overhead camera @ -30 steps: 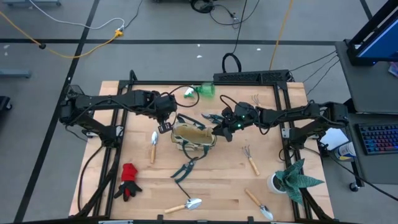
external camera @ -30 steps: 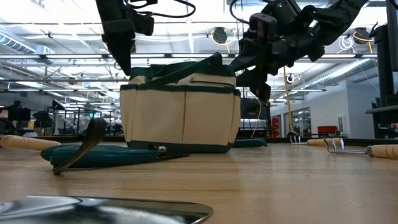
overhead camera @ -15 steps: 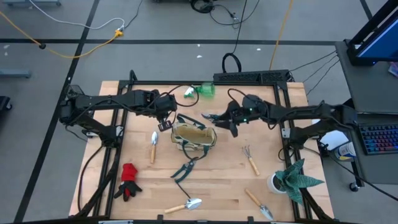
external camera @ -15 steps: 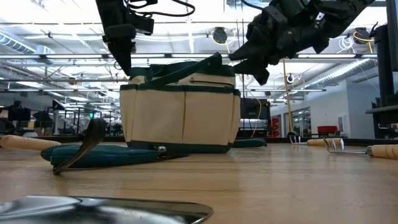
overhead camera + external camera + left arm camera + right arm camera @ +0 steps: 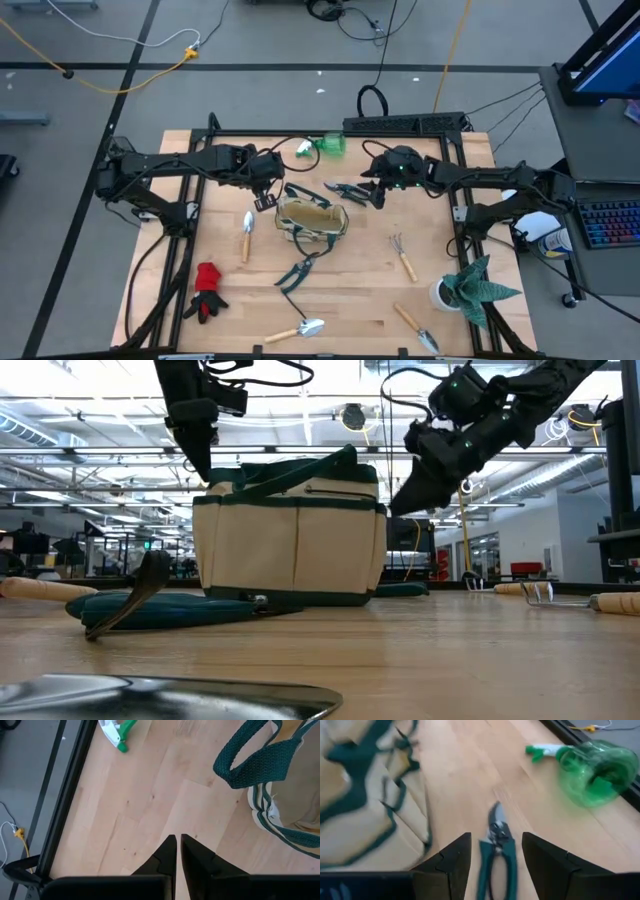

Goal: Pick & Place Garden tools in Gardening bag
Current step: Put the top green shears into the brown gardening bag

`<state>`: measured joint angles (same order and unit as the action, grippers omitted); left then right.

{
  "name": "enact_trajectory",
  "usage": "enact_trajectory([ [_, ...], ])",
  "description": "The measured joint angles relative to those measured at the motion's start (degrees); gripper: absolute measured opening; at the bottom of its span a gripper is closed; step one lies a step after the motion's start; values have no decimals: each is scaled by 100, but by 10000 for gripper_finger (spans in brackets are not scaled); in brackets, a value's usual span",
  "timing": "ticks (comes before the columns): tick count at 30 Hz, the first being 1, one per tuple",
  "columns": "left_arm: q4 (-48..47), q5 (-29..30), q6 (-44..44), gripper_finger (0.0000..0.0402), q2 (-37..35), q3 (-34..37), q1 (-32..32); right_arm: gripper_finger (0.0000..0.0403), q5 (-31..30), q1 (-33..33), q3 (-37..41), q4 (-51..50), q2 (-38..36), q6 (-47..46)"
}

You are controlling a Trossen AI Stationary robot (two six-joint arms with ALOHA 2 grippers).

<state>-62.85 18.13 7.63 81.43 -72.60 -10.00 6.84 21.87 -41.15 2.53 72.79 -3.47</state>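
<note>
While right claw (image 5: 492, 857) gapes, shears (image 5: 496, 851) lie btwn fingers.

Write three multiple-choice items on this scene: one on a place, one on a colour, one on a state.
1. Where does the red glove lie?
A) inside the gardening bag
B) on the table, apart from the bag
C) against the potted plant

2. What colour is the spray bottle?
A) green
B) red
C) blue

3. How is the right claw?
A) shut on the pruning shears
B) shut on a bag handle
C) open, above the shears

Answers:
1 B: the high view shows the glove on bare wood, well clear of the bag.
2 A: the bottle is green in both the high and right wrist views.
3 C: the right wrist view shows the fingers spread, with the shears lying flat between them.
</note>
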Motion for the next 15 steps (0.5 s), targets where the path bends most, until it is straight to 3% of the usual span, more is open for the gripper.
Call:
enact_trajectory([
  [8,21,-33,-302,30,-105,4,7,171,-89,-7,0,-36,201,265],
  [15,389,-595,-606,30,-638,2,38,171,-89,-8,0,-70,206,267],
])
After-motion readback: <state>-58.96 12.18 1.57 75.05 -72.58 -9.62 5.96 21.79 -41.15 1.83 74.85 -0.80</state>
